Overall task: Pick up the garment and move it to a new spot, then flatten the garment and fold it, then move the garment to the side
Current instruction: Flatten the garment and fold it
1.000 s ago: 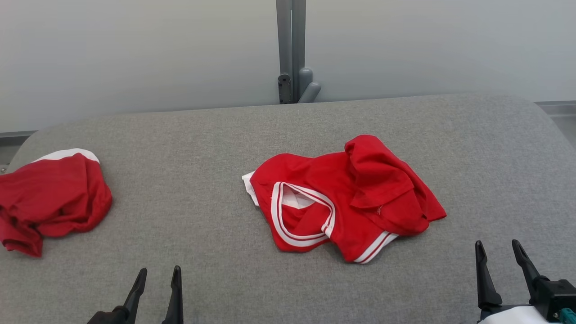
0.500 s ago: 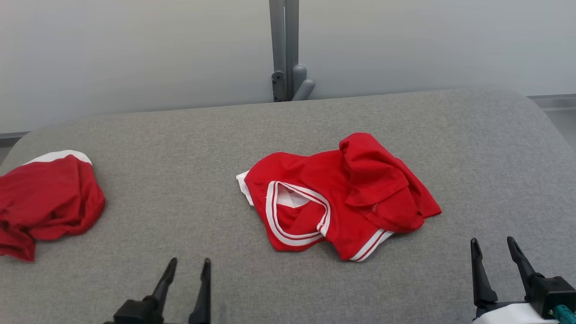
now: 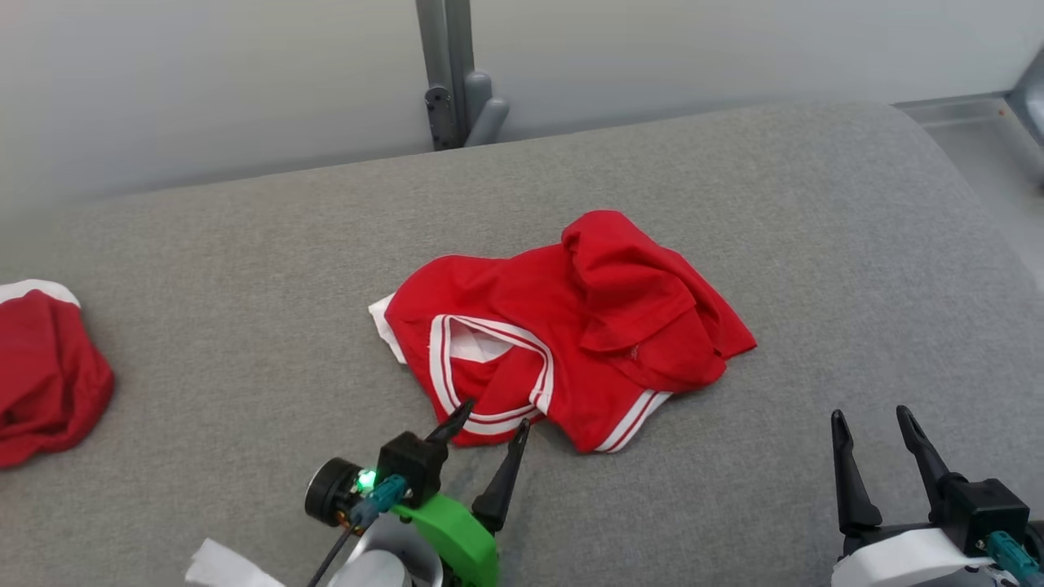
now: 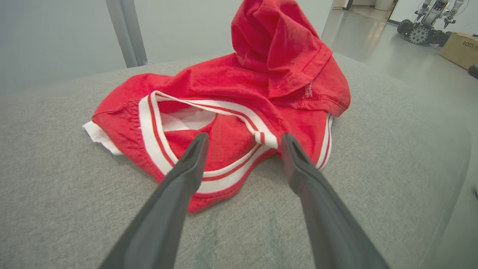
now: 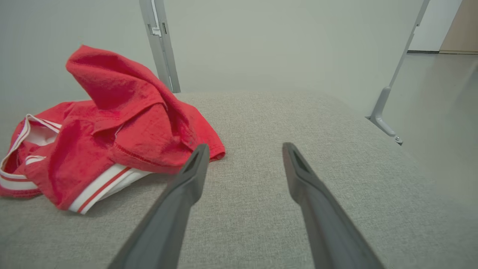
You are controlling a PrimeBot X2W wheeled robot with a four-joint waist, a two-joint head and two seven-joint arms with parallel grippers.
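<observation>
Your left pincer [image 3: 496, 412] gapes wide at the collar [image 3: 444, 367] of the crumpled red jersey [image 3: 603, 326] on the desk [image 3: 245, 285]; right pincer [image 3: 869, 412] wide, empty.

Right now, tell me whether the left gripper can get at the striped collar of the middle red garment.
Probably yes. The left gripper is open and sits at the near edge of the striped collar of the middle red garment; nothing lies between them.
</observation>
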